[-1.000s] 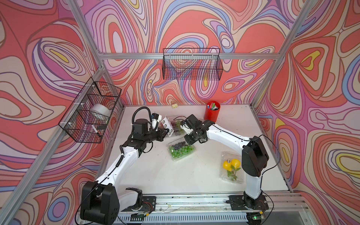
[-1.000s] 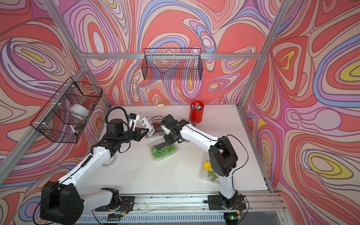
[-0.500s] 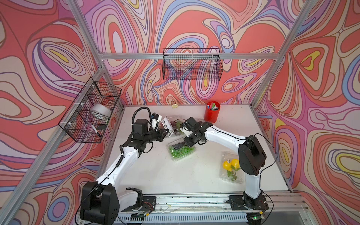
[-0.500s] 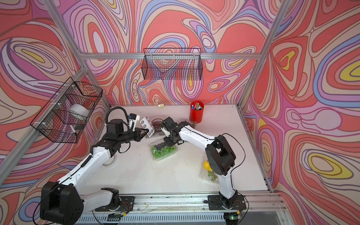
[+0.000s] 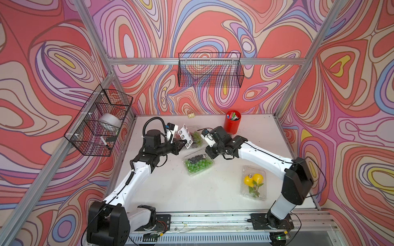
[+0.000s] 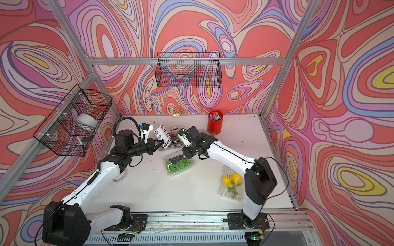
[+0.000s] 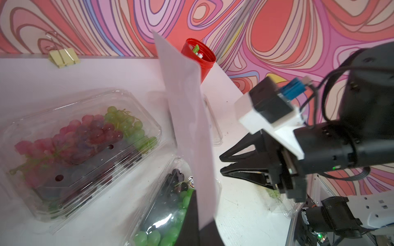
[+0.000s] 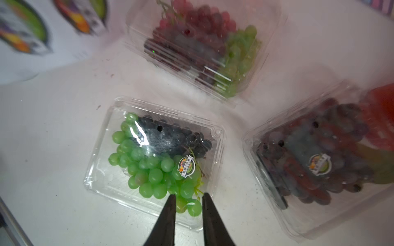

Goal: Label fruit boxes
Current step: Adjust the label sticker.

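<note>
Checking in: table [image 5: 213, 191] carries all four boxes, lids down. Left arm [image 5: 136, 176] and right arm [image 5: 262, 157] both reach toward the back-middle, where three boxes cluster, so neither has far to travel. Green box [image 5: 197, 163] sits between the arms. Red box [image 7: 81, 138] is just behind it toward the back wall. Purple box [image 8: 315, 161] is beside both, mostly hidden under the right arm in both top views. Yellow box [image 5: 253, 183] is well apart, near the right arm's base. Sheet [image 5: 185, 135] is up off the table, stood on edge, printed side toward the right arm; I read that as presented for picking, not parked. Left gripper [image 5: 183, 144] is clamped on the sheet's lower edge, leaving the rest free to peel from. Right gripper [image 8: 188, 197] hovers over the green box's edge, jaws a narrow gap apart, nothing between them. Label [image 8: 187, 166] on the green lid, second label [image 8: 319, 164] on the purple. Yellow box shows a speck that may be one, too small to call. None visible on the red box, so my guess is it's next: right pinches a label off the sheet and carries it over. Risk: thin sheet flexes under the pull, label folds on itself.
</note>
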Motion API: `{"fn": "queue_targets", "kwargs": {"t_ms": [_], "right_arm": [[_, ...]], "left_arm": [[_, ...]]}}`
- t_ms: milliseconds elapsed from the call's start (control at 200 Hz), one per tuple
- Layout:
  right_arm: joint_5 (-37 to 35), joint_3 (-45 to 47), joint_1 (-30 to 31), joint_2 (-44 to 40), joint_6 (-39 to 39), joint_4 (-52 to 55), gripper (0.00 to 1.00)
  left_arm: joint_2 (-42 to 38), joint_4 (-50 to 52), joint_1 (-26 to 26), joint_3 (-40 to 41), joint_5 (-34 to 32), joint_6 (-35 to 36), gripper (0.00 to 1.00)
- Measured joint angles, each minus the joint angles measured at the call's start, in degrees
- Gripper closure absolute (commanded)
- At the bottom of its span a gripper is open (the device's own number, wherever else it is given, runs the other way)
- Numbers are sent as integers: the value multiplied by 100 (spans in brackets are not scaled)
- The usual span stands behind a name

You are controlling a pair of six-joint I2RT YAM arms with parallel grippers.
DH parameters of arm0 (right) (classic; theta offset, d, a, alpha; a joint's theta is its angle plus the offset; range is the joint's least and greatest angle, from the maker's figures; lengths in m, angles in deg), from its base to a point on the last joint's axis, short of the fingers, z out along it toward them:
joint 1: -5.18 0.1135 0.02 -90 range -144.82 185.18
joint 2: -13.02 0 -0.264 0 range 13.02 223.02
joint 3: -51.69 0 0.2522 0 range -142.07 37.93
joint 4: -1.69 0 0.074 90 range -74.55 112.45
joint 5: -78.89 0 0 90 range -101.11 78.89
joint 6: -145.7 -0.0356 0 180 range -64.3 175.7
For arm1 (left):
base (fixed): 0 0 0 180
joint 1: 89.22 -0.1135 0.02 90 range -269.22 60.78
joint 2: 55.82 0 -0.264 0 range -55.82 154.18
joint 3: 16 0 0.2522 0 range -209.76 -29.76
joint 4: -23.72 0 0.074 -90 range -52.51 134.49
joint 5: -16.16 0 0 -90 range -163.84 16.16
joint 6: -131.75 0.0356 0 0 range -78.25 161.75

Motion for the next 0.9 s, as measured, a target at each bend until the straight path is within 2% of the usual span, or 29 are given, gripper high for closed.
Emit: {"fn": "queue_targets", "kwargs": {"t_ms": [160, 486, 641, 901], "right_arm": [[507, 535, -28, -846, 404, -743, 66], [2194, 970, -509, -1327, 848, -1453, 48], [2914, 968, -688, -1366, 1102, -1464, 45], [3679, 866, -992, -1366, 1596, -1235, 47]], "left_arm": [[-42, -920, 68, 354, 898, -9, 100], [177, -2496, 229, 439, 2474, -55, 100], [350, -3012, 234, 439, 2914, -212, 100], [656, -4100, 234, 459, 3324, -813, 100]]}}
